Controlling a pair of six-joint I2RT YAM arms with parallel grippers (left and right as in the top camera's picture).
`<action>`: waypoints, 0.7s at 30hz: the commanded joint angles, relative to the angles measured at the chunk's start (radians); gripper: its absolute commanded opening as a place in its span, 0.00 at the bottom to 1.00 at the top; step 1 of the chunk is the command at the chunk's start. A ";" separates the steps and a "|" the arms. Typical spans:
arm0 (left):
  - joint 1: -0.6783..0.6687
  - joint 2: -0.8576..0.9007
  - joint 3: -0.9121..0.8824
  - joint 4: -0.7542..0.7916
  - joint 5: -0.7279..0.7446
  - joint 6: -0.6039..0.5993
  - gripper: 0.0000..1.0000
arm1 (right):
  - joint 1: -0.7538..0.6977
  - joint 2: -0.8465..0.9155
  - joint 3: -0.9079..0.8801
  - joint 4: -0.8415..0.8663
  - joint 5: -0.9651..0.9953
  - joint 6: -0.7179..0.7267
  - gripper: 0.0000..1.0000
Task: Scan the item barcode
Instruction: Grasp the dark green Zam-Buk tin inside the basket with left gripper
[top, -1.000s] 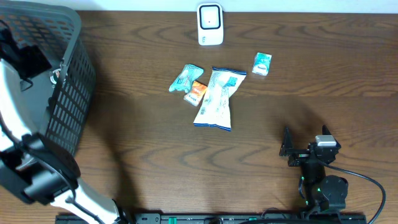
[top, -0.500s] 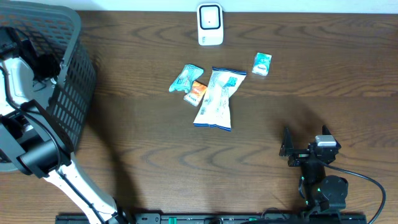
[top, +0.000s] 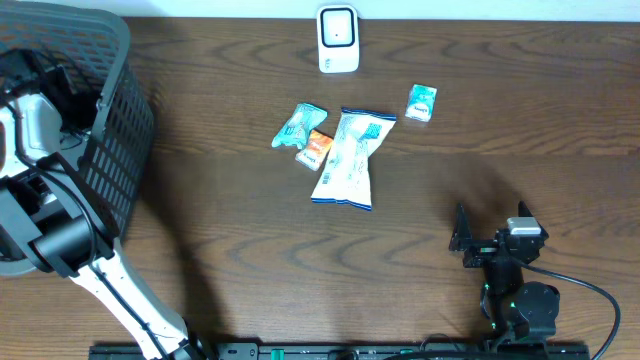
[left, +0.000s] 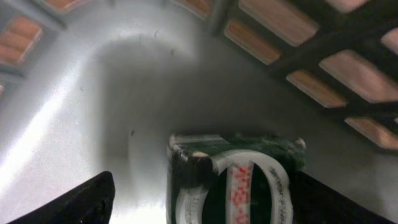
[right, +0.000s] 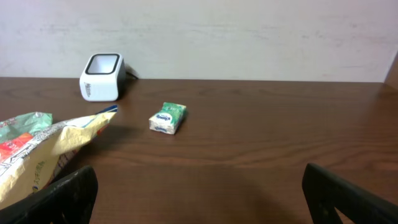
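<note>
In the left wrist view a dark green packet (left: 236, 177) with a white oval and red print lies on the grey basket floor (left: 93, 93). My left gripper (left: 205, 186) is open, and its two dark fingers stand apart on either side of the packet, touching nothing. From overhead the left arm reaches down inside the basket (top: 120, 150). The white scanner (top: 338, 40) stands at the table's far edge and also shows in the right wrist view as the scanner (right: 101, 77). My right gripper (top: 458, 232) rests open and empty low at the front right, shown as the right gripper (right: 199, 199).
Mid-table lie a teal packet (top: 300, 125), an orange packet (top: 317, 148) and a long white-and-blue bag (top: 350, 158). A small green packet (top: 421, 102) sits to their right, seen as the green packet (right: 168, 117). The basket's lattice wall (left: 311, 68) closes in around the left gripper.
The left arm has shifted inside the basket, its elbow moving up and right. The right arm and the table items have not moved.
</note>
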 joint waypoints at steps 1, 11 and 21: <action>-0.003 0.042 -0.017 -0.010 -0.033 0.025 0.88 | 0.003 -0.002 -0.002 -0.004 0.001 0.011 0.99; -0.021 0.056 -0.017 -0.010 -0.032 0.003 0.70 | 0.003 -0.002 -0.002 -0.004 0.001 0.011 0.99; -0.023 0.043 -0.016 -0.006 0.008 -0.021 0.92 | 0.003 -0.002 -0.002 -0.004 0.001 0.011 0.99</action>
